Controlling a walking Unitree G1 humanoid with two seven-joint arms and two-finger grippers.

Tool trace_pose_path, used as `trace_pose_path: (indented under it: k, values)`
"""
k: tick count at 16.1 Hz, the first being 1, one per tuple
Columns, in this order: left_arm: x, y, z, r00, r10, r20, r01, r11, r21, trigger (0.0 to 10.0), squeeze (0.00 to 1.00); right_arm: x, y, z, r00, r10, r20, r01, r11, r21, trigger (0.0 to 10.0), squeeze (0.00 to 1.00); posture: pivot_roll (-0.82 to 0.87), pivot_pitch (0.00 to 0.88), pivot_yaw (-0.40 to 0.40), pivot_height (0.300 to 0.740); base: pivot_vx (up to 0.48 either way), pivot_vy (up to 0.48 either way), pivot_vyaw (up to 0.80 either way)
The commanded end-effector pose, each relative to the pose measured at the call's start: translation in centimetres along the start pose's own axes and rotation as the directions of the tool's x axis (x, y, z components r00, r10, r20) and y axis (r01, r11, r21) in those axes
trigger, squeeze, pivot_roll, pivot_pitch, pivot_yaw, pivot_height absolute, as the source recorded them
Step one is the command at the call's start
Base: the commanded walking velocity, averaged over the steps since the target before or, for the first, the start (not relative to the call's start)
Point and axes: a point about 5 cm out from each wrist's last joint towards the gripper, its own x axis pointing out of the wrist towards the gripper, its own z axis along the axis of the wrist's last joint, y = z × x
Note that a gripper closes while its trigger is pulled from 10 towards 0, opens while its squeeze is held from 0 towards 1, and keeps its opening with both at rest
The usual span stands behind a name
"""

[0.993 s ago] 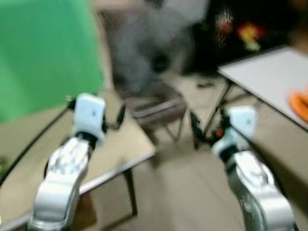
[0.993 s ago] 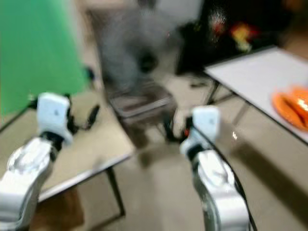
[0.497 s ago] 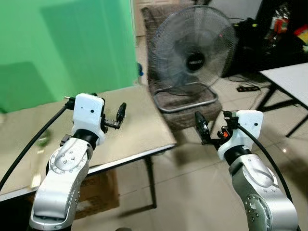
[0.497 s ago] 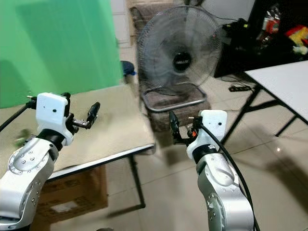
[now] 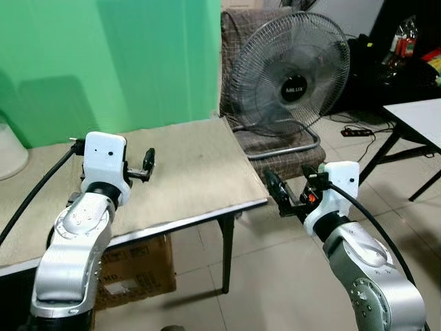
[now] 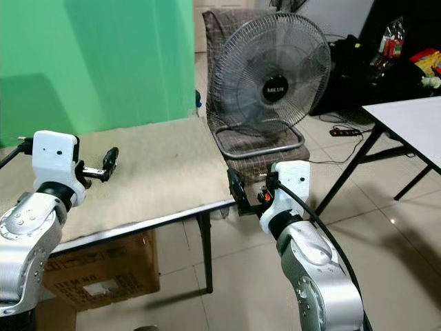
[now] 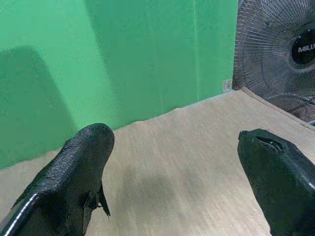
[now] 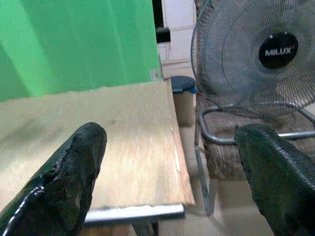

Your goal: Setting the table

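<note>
A table with a beige top [image 5: 186, 165] stands before me against a green wall. My left gripper [image 5: 147, 163] hovers over the table's left part, open, with nothing between its fingers [image 7: 83, 162]. My right gripper [image 5: 275, 192] hangs just off the table's right front corner, above the floor. It is open and empty too, and its fingers [image 8: 74, 167] point along the table's right edge. No dishes or cutlery lie on the beige table.
A large standing fan [image 5: 293, 69] sits on a brown chair [image 5: 286, 148] right behind the table's far right corner. A white table [image 5: 420, 114] stands at the far right. A cardboard box [image 5: 134, 272] lies under the beige table. A white bin [image 5: 10, 148] is at far left.
The whole picture has shifted and sharpened as the camera turned left: the beige table now fills the front, the white table has slid to the right edge. Both arms keep their pose.
</note>
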Motion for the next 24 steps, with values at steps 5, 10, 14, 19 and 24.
trace_pose_path:
  k: [5, 10, 14, 19, 24]
  values:
    - [-0.1, -1.2, 1.0, 0.999, -0.025, 0.043, 0.023, 0.999, 0.046, 10.0, 0.98, 0.2, 0.7, 0.1, 1.0, 0.016, 0.016, -0.016, 1.0, -0.022, 10.0, 0.0, 0.09, 0.0, -0.015, 0.74, 0.0, -0.274, 0.64]
    - [0.3, -1.0, 0.6, 0.999, -0.046, 0.0, 0.046, 0.998, 0.035, 10.0, 0.63, -0.1, -0.1, -0.3, 0.999, -0.046, 0.017, 0.045, 0.998, 0.032, 10.0, 0.0, 0.08, 0.0, 0.0, 0.74, 0.0, 0.0, 0.0]
    - [0.5, -0.7, 0.9, 0.999, -0.044, 0.01, 0.043, 0.997, 0.068, 10.0, 0.05, -0.1, -0.1, -0.4, 0.999, -0.047, 0.023, 0.046, 0.998, 0.047, 10.0, 0.0, 0.08, 0.0, 0.002, 0.74, 0.0, 0.24, 0.0]
    - [0.6, -0.6, 0.6, 0.998, -0.056, -0.015, 0.057, 0.996, 0.075, 10.0, 0.0, 0.0, 0.1, -0.4, 0.999, -0.03, 0.021, 0.029, 0.998, 0.062, 10.0, 0.0, 0.08, 0.0, 0.0, 0.74, 0.0, 0.0, 0.0]
    - [1.1, -0.1, -0.6, 0.994, -0.048, -0.101, 0.05, 0.999, 0.018, 10.0, 1.0, 0.1, 0.0, -0.6, 0.999, -0.034, 0.007, 0.033, 0.998, 0.06, 10.0, 0.0, 0.08, 0.0, 0.001, 0.74, 0.0, 0.0, 0.0]
